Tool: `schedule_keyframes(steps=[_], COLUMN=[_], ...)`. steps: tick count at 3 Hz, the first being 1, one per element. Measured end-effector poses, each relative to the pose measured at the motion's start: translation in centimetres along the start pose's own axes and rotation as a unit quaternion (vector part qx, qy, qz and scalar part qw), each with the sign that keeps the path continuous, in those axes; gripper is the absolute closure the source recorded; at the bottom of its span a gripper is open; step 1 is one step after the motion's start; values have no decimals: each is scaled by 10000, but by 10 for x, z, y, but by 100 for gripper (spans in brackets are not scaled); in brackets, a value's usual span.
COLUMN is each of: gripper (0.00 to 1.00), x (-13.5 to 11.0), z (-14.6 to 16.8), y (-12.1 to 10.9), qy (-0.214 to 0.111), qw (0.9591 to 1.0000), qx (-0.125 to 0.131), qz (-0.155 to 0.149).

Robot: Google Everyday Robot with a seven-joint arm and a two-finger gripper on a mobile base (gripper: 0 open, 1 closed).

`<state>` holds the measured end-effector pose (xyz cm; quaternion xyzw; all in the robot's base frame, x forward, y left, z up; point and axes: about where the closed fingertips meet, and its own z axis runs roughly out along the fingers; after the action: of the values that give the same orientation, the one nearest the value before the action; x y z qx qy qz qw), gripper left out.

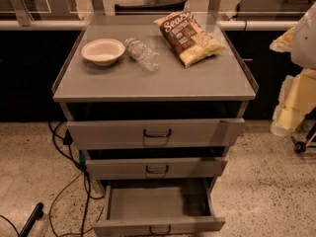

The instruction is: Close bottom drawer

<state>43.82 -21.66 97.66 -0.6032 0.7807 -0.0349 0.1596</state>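
Note:
The grey metal cabinet (153,83) stands in the middle of the camera view. Its bottom drawer (158,225) is pulled far out toward me, and its shallow tray (153,201) shows no contents. A small dark bar handle (159,229) sits on its narrow front at the lower edge of the view. The middle drawer (157,168) and top drawer (157,132) each stick out a little. My arm and gripper (289,115) hang at the right edge, to the right of the cabinet and well above the bottom drawer, touching nothing.
On the cabinet top lie a white bowl (102,51), a clear plastic bottle (142,55) on its side and a brown chip bag (190,31). Black cables (69,177) trail on the floor at left. A caster wheel (300,146) stands at right.

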Motion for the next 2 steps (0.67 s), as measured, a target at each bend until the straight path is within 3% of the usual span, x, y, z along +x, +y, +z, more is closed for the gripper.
schedule_keyframes(steps=[1, 2], gripper=[0, 0], x=[0, -5], z=[0, 11], y=[0, 5], qy=[-1, -363], qw=[10000, 9993], qx=[3, -104], qz=[0, -3])
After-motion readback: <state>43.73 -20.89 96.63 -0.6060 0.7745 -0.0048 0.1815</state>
